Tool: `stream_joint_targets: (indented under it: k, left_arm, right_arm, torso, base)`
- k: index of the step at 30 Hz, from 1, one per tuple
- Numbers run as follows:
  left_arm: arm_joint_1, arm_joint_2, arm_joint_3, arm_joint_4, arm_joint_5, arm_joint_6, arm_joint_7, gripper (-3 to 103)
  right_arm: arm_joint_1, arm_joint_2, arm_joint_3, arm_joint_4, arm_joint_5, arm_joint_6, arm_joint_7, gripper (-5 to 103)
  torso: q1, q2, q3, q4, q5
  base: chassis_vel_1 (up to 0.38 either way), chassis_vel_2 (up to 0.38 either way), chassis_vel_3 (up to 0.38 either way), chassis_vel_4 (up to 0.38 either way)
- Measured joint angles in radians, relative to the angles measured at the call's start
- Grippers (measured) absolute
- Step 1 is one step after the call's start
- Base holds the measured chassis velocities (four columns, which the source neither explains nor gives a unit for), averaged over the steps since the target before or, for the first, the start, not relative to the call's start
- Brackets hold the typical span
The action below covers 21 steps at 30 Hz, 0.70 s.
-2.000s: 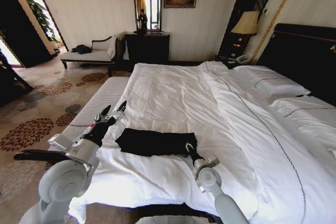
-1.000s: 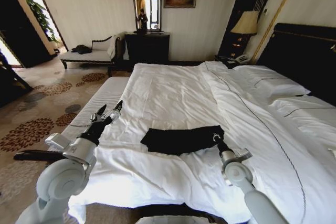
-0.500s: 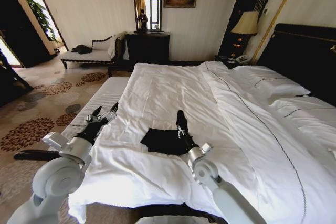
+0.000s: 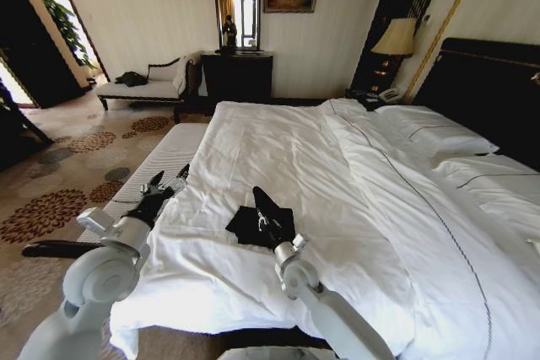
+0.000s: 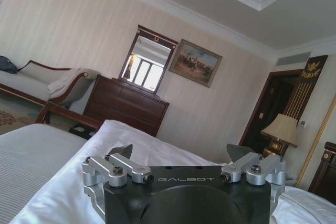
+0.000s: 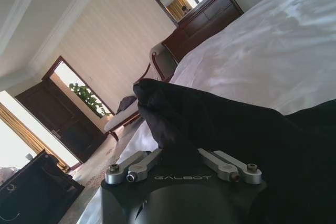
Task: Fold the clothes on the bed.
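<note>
Your right gripper [image 4: 264, 208], jaws pinching the T-shirt [image 4: 250, 222], has swept its end leftward to frame centre, halving it on the bed [image 4: 278, 145]; left gripper [image 4: 167, 184] hangs open.

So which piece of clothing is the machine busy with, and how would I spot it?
Start at the large white-sheeted bed with a dark headboard and look to its near edge. There a black soft-fabric T-shirt lies folded into a small compact shape, one end lifted in the right gripper. It is the lone dark thing on white linen; the left gripper hangs open beside the bed's edge.
</note>
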<state>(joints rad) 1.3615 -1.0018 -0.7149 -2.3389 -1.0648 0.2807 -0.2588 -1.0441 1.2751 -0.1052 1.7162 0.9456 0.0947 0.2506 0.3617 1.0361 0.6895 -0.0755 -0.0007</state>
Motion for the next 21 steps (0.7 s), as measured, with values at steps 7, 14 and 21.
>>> stream_joint_targets:
  k: [7, 14, 21]
  left_arm:
    - [-0.002, 0.000, 0.000, 0.004, 0.000, 0.002, -0.002, 100]
    - [0.006, -0.006, -0.007, -0.006, -0.018, 0.029, -0.025, 100]
    - [0.021, -0.012, -0.016, -0.025, -0.019, 0.035, -0.029, 100]
  right_arm:
    - [0.009, 0.026, -0.012, -0.046, -0.037, -0.003, 0.016, 12]
    - [-0.004, 0.056, -0.046, -0.039, -0.133, 0.008, 0.027, 44]
    - [-0.024, 0.051, -0.054, 0.012, -0.147, 0.051, -0.009, 61]
  torso:
    - [0.000, 0.000, 0.000, 0.0000, 0.0001]
    - [0.000, 0.000, 0.000, 0.0000, 0.0001]
    - [0.000, 0.000, 0.000, -0.0001, 0.0002]
  base:
    - [0.000, 0.000, 0.000, 0.000]
    - [0.000, 0.000, 0.000, 0.000]
    - [0.000, 0.000, 0.000, 0.000]
